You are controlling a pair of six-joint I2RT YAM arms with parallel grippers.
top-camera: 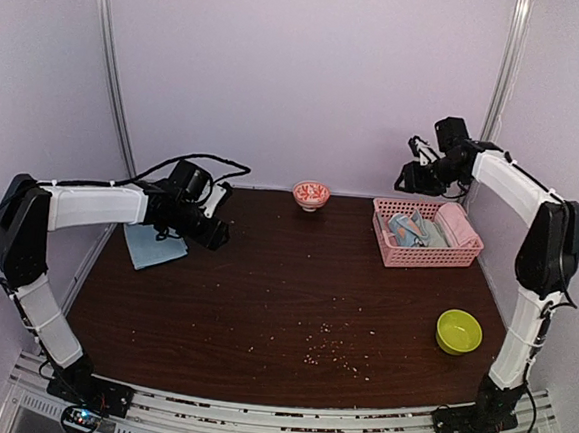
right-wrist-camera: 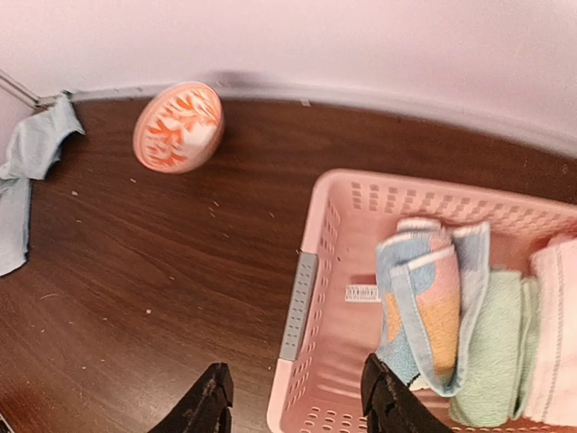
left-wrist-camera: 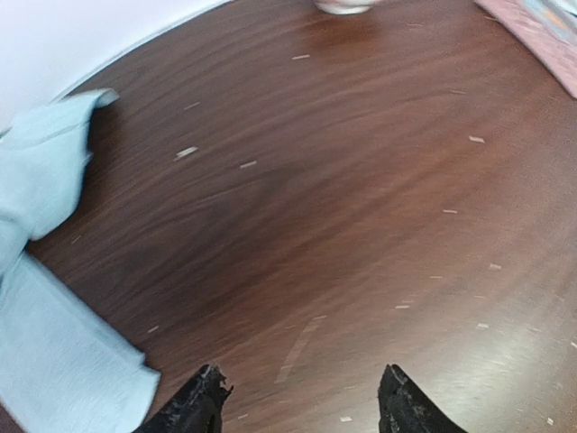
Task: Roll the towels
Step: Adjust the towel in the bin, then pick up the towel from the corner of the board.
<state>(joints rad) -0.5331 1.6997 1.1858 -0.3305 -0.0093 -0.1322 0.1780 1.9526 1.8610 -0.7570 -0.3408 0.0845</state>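
A plain light-blue towel lies crumpled at the table's back left, and shows at the left edge of the left wrist view. My left gripper hovers just right of it, open, with only bare wood between its fingers. A rolled towel with blue, orange and pink patches lies in the pink basket. My right gripper hangs open above the basket's left rim, holding nothing. From the top view it is high over the basket.
A green roll and a pink roll lie beside the patched towel in the basket. An orange-patterned bowl stands at the back centre. A lime-green bowl sits front right. Crumbs dot the table's middle.
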